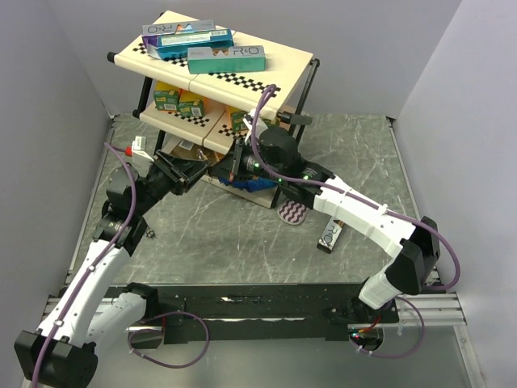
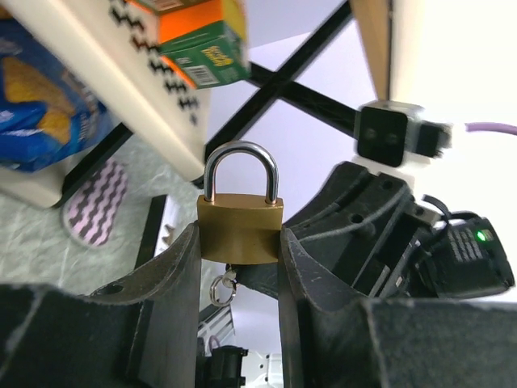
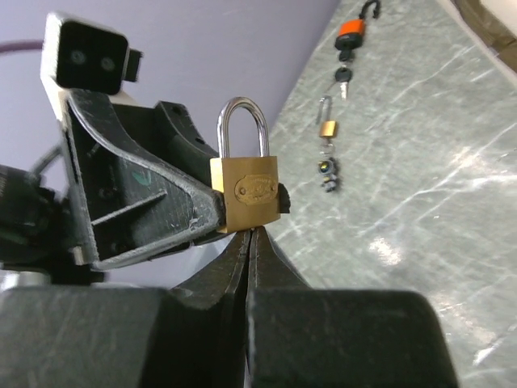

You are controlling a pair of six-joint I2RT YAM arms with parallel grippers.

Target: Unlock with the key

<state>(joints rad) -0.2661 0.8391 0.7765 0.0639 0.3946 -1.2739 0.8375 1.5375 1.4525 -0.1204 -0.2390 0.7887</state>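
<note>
A brass padlock point(image 2: 241, 228) with a closed steel shackle stands upright between the fingers of my left gripper point(image 2: 240, 242), which is shut on its body. It also shows in the right wrist view point(image 3: 246, 194). My right gripper point(image 3: 252, 234) is shut, its tips pressed against the padlock's underside. The key is hidden between those tips. Only its small key ring point(image 2: 220, 289) shows, hanging under the lock. In the top view the two grippers meet in front of the shelf, left gripper point(image 1: 192, 170) facing right gripper point(image 1: 239, 162).
A three-tier shelf point(image 1: 291, 56) with boxes stands at the back, close behind both grippers. An orange padlock point(image 3: 351, 31), a small brass padlock point(image 3: 327, 128) and keys point(image 3: 329, 171) lie on the table. A purple-striped disc point(image 1: 292, 213) and a small dark packet point(image 1: 329, 236) lie nearby.
</note>
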